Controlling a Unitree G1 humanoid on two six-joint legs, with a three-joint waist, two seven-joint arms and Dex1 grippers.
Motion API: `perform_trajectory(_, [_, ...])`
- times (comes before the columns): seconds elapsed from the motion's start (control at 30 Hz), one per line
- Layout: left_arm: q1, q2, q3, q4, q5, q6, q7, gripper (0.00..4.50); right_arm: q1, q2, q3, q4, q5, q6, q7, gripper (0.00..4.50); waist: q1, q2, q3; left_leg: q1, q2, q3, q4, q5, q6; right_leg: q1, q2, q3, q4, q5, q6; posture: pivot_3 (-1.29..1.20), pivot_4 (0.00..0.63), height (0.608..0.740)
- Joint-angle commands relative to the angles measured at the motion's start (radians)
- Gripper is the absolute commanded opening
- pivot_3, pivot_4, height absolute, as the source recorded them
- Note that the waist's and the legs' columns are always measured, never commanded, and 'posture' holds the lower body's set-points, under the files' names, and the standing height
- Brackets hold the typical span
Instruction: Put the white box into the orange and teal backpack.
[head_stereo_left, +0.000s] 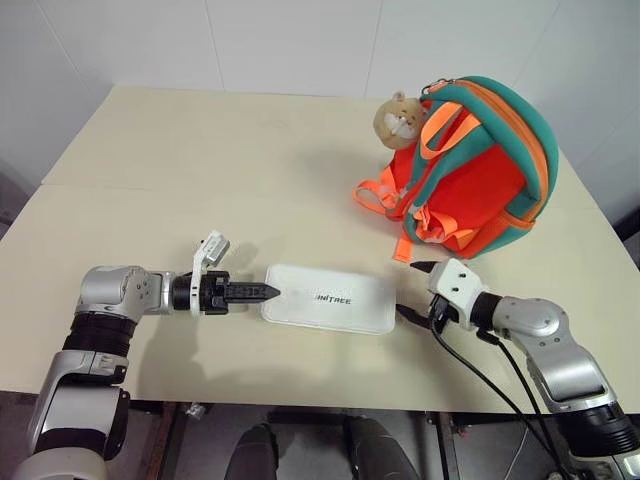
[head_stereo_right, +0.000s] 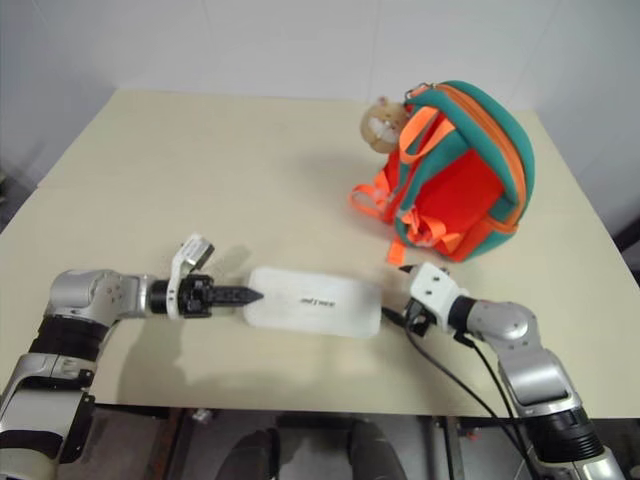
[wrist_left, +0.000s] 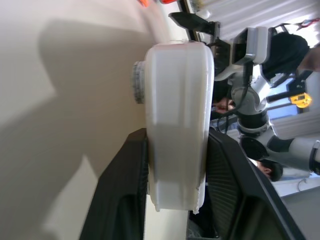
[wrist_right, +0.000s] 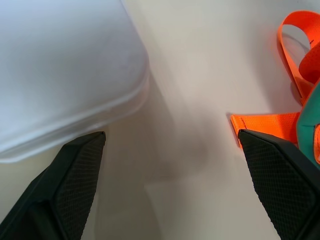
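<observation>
In the eye views, the box is held just off the desk at lower centre, long and white with rounded corners and dark lettering, while the left pincer is pinching its left end, probably to carry it toward the backpack sitting at upper right. In the left wrist view, both fingers are pressing the box's thin edge between them. In the right wrist view, the right pincer is hanging spread beside the box's corner, gripping nothing, likely waiting to help.
</observation>
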Motion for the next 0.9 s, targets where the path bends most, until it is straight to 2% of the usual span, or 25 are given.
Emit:
perform_trajectory(0.03, [-0.014, -0.003, 0.016, -0.024, -0.013, 0.004, -0.007, 1.25, -0.006, -0.004, -0.022, -0.032, 0.021, -0.008, 0.003, 4.5, 0.0, 0.0, 0.0, 0.0, 0.0, 0.0, 0.0, 0.0, 0.0, 0.0, 0.0, 0.0, 0.0, 0.0, 0.0, 0.0, 0.15, 0.74])
perform_trajectory(0.2, [0.001, -0.007, 0.034, -0.044, -0.025, 0.019, 0.002, 1.25, -0.009, -0.003, -0.021, -0.031, 0.023, -0.01, 0.005, 4.5, 0.0, 0.0, 0.0, 0.0, 0.0, 0.0, 0.0, 0.0, 0.0, 0.0, 0.0, 0.0, 0.0, 0.0, 0.0, 0.0, 0.15, 0.74])
perform_trajectory(0.33, [0.014, -0.01, 0.094, -0.061, -0.051, 0.041, 0.028, 1.25, -0.008, -0.002, -0.033, -0.039, 0.033, -0.014, 0.001, 4.5, -0.001, 0.0, 0.0, 0.0, 0.0, 0.0, 0.0, 0.0, 0.0, 0.0, 0.0, 0.0, 0.0, 0.0, 0.0, 0.0, 0.15, 0.74])
perform_trajectory(0.5, [0.046, -0.017, 0.237, -0.085, -0.112, 0.095, 0.092, 1.25, 0.036, 0.004, -0.091, -0.088, 0.082, -0.014, -0.018, 4.5, 0.0, 0.0, 0.0, 0.0, 0.0, 0.0, -0.001, 0.0, 0.0, 0.0, 0.0, 0.0, 0.0, 0.0, 0.0, 0.0, 0.15, 0.74])
perform_trajectory(0.67, [0.089, -0.043, 0.404, -0.128, -0.189, 0.169, 0.189, 1.25, 0.079, 0.051, -0.205, -0.16, 0.194, 0.032, -0.071, 4.5, 0.0, 0.0, 0.0, 0.0, 0.0, -0.001, -0.001, 0.0, 0.0, 0.0, 0.0, 0.0, 0.0, 0.0, 0.0, 0.0, 0.15, 0.74])
perform_trajectory(0.9, [0.098, -0.11, 0.622, -0.166, -0.284, 0.245, 0.358, 1.25, -0.011, 0.14, -0.287, -0.165, 0.347, 0.151, -0.165, 4.5, -0.003, 0.0, 0.0, 0.0, 0.0, -0.001, 0.0, 0.0, 0.0, 0.0, 0.0, 0.0, 0.002, 0.0, 0.0, 0.0, 0.15, 0.74])
